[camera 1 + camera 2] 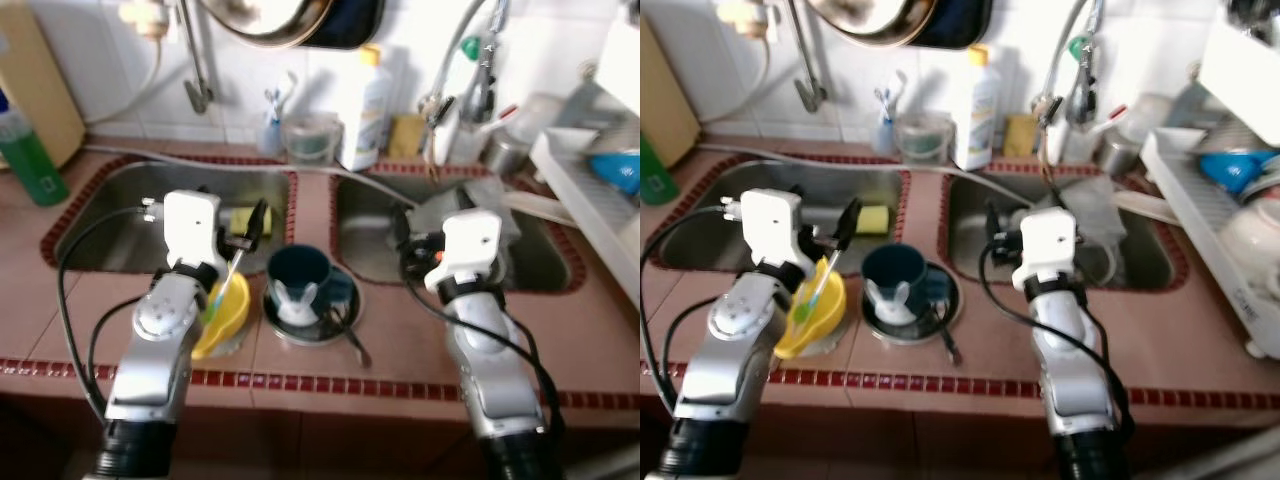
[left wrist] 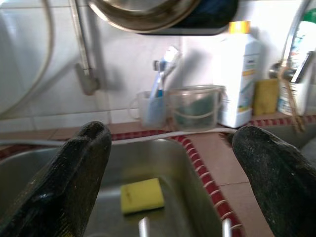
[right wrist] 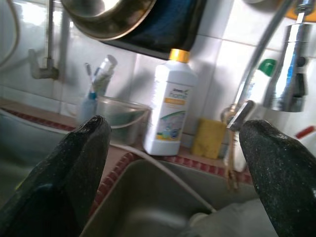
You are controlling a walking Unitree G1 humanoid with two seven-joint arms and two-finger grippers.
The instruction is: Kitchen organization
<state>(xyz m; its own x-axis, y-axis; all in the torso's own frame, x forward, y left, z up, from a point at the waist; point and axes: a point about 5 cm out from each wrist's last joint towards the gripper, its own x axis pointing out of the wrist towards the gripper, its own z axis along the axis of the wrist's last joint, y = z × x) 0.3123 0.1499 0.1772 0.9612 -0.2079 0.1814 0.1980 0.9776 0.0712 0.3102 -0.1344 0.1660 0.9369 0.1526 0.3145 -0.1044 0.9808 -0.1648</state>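
On the tiled counter strip between two steel sinks, a dark blue mug [image 1: 300,272] stands on a round metal plate [image 1: 342,322]. The mug has a white rabbit on its front, and a spoon [image 1: 350,340] lies on the plate too. Left of it sits a yellow bowl [image 1: 225,315] holding a green-and-white stick [image 1: 226,284]. My left gripper [image 1: 245,228] hovers open over the left sink's near edge, just above the yellow bowl, with nothing in it. A yellow sponge [image 2: 142,195] lies in that sink [image 1: 120,215]. My right gripper [image 1: 415,250] is open and empty over the right sink [image 1: 365,235].
Along the back wall stand a white bottle with a yellow cap [image 1: 365,110], a clear tub [image 1: 312,138], a toothbrush cup [image 1: 272,125] and a green bottle [image 1: 30,160]. A clear plastic bag lies in the right sink. A white dish rack [image 1: 585,195] holds a blue bowl [image 1: 615,170].
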